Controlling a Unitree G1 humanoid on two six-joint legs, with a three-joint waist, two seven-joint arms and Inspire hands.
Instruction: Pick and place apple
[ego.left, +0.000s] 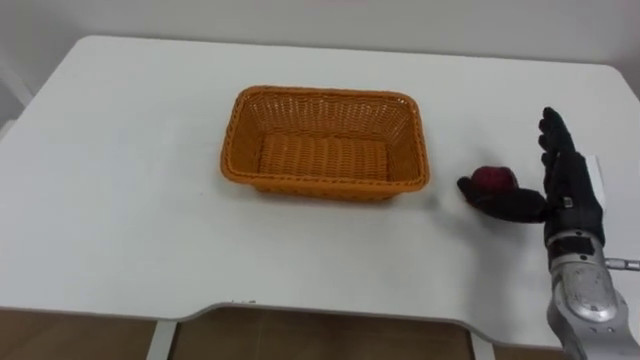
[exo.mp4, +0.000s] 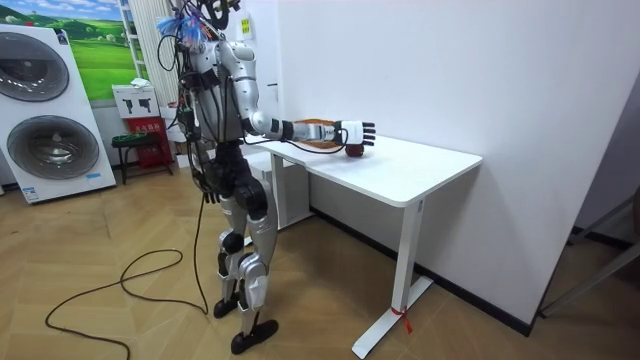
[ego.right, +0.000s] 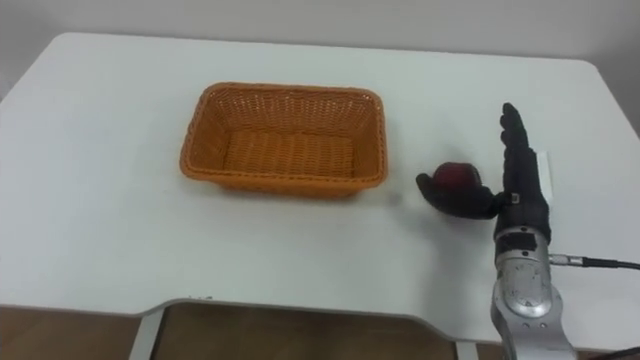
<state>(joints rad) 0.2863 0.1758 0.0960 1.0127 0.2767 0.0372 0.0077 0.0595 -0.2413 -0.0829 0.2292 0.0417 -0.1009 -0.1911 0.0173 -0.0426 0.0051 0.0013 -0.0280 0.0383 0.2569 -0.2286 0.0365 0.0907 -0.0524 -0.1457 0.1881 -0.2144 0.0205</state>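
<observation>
The apple is noted on the table, right of the basket, flanked by the right hand, fingers straight, thumb spread across its near side; if nudged before closure, it may be rolled away.

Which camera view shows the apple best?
The right eye view: the dark red apple sits on the table, right of the basket, beside the right hand, whose thumb crosses its front. The left eye view shows much the same. In the room view it is a small dark spot by the hand.
</observation>
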